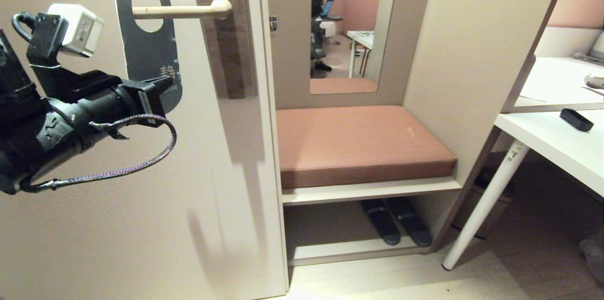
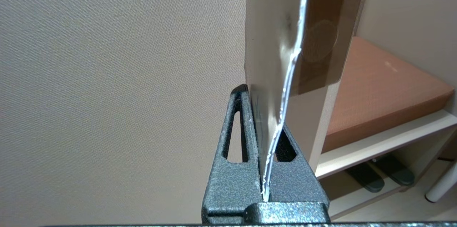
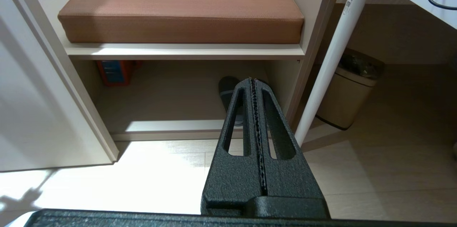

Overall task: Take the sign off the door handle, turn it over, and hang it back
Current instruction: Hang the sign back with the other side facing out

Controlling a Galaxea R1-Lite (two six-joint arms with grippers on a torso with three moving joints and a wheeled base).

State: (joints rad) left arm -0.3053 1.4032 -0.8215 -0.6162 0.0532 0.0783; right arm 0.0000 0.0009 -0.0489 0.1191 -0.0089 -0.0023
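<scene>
The sign [image 1: 150,50] hung on the door handle [image 1: 181,11], the lever threaded through its round hole, dark face outward. The left claw [image 1: 160,84] was clamped tight on the sign's lower end, below the handle, the card edge pinched between its fingers [image 2: 235,141]. The right claw [image 3: 254,120] sat closed and empty, low down, well below the handle, pointing at the shelf [image 3: 185,51] under the cushion [image 3: 182,5].

The sign [image 1: 150,50] hangs by its hole on the door handle [image 1: 181,10], below the lever and left of the backplate [image 1: 231,45]. The left claw [image 1: 163,84] pinches the sign's lower end. Right of the handle sits a cushioned bench [image 1: 358,142], slippers [image 1: 396,227] on the shelf under it, a counter [image 1: 561,149] farther right.
</scene>
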